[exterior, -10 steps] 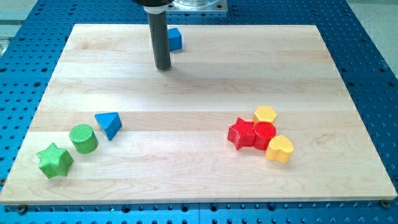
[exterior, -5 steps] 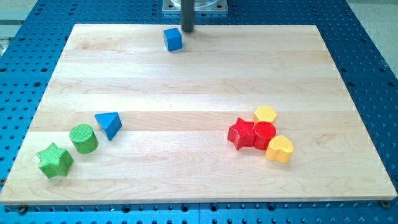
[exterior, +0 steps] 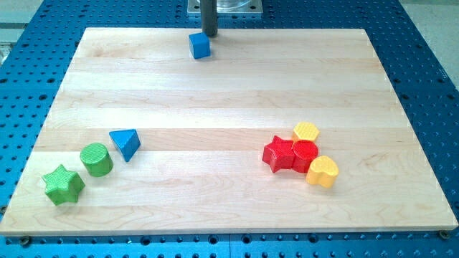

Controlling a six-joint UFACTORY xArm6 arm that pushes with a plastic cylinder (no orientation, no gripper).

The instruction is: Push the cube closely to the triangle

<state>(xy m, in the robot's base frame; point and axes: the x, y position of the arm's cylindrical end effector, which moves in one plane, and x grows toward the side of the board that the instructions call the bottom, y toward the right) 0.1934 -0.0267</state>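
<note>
A blue cube (exterior: 200, 46) sits near the view's top edge of the wooden board (exterior: 229, 86), left of centre. My tip (exterior: 209, 35) stands just above and slightly right of the cube, close to or touching its top right corner. A blue triangle (exterior: 125, 143) lies far off at the lower left of the board.
A green cylinder (exterior: 96, 159) and a green star (exterior: 62, 185) lie left of the triangle. At the right sit a red star (exterior: 279, 153), a red cylinder (exterior: 305, 154), a yellow hexagon (exterior: 306, 132) and a yellow heart (exterior: 322, 171), all clustered together.
My tip went from left of the cube to behind it at the board's top edge, then shifted slightly left toward the cube. The cube has barely moved.
</note>
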